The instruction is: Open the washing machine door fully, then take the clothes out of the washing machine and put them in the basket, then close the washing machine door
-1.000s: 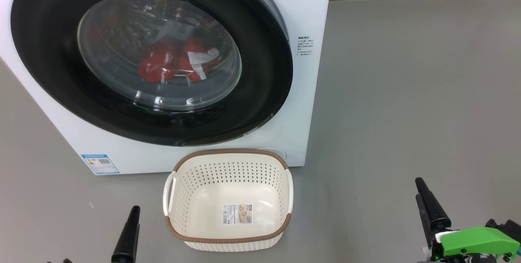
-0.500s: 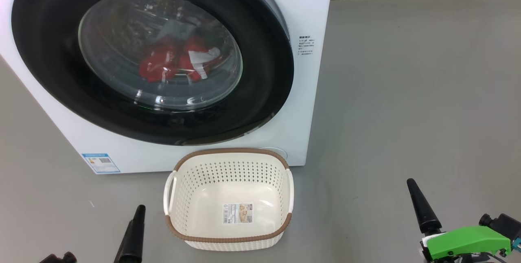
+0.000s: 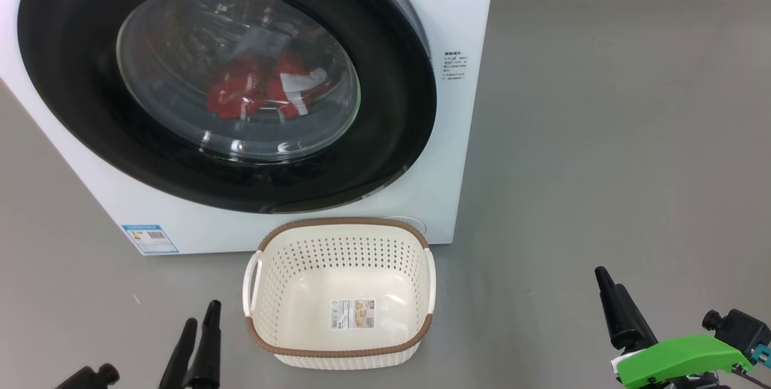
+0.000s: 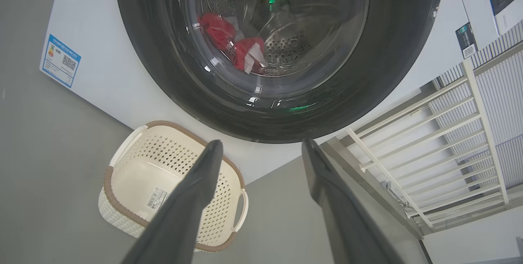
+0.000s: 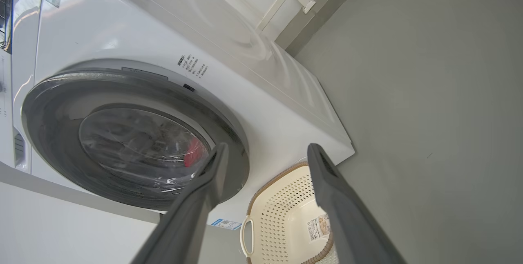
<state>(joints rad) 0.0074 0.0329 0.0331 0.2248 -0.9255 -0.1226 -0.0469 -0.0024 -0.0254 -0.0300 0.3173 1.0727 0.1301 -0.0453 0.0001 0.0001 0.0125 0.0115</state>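
Left gripper (image 4: 261,144) is being held wide apart, with nothing between the fingers; right gripper (image 5: 267,146) is being held equally wide, also gripping nothing. In the head view the basket (image 3: 340,221) is being seen on the floor between them, at about 2 o'clock from the left gripper and 9 o'clock from the right one, well apart from both. The washing machine door (image 3: 397,106) is being kept shut against the washing machine (image 3: 467,9), at 12 o'clock from the left gripper and 10 o'clock from the right. The clothes (image 3: 241,93), red with a white piece, are being seen through the glass inside the drum. A blue label (image 3: 149,238) with a small code is being shown at the machine front's 7 o'clock corner, a block of small print (image 3: 456,67) at 3 o'clock of the door, a sticker (image 3: 352,314) on the basket bottom; all too small for reading. The basket is being carried by plain grey floor (image 3: 602,136) just before the machine. A white railing (image 4: 449,133) is being seen beside the machine in the left wrist view
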